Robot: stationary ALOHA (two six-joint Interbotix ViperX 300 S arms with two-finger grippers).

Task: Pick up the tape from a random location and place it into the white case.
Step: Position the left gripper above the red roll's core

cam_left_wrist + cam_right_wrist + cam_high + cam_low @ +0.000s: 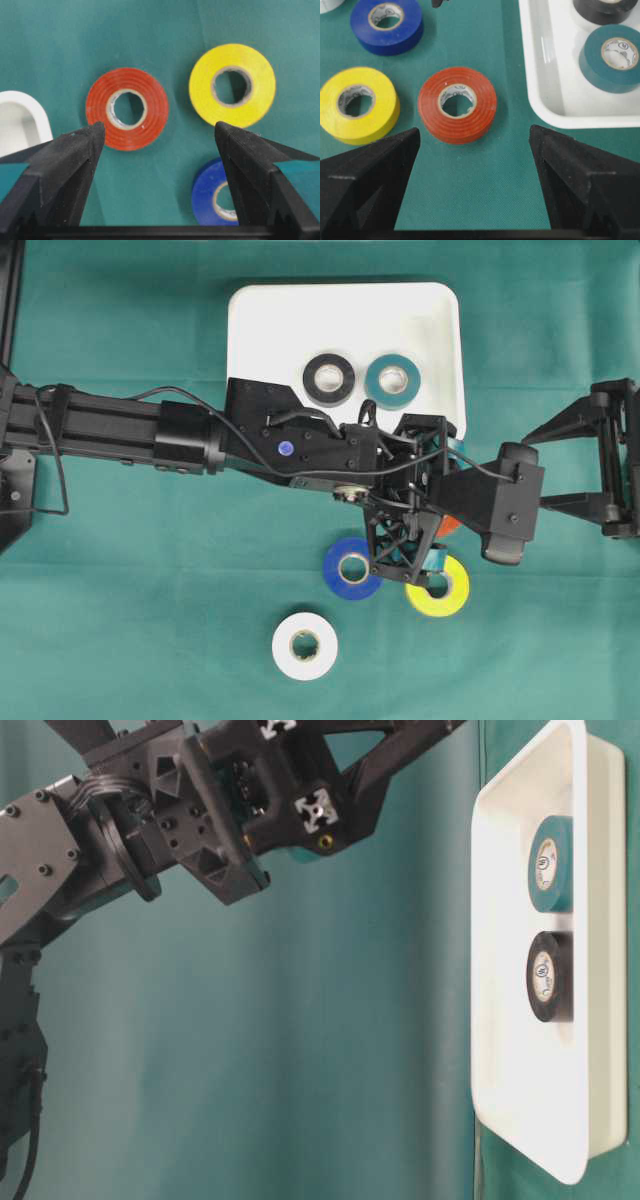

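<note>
The white case [260, 320] already held a black roll [329, 378] and a teal roll [392, 379]. On the cloth [150, 640] lay the white [304, 645], blue [351, 567], yellow [438, 586] and red [457, 104] rolls, none grasped. The left gripper [159, 145] hovered spread above them, probably aiming at red; the right gripper [474, 145] was open and empty too.

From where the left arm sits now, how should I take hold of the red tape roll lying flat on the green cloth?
Grip the red tape roll across its outer rim, coming straight down from above. It lies flat, hole up, so its curved sidewalls face outward. The open left end effector looks wide enough to straddle it. The yellow tape roll and the white plastic case sit apart, leaving room on both sides.
</note>
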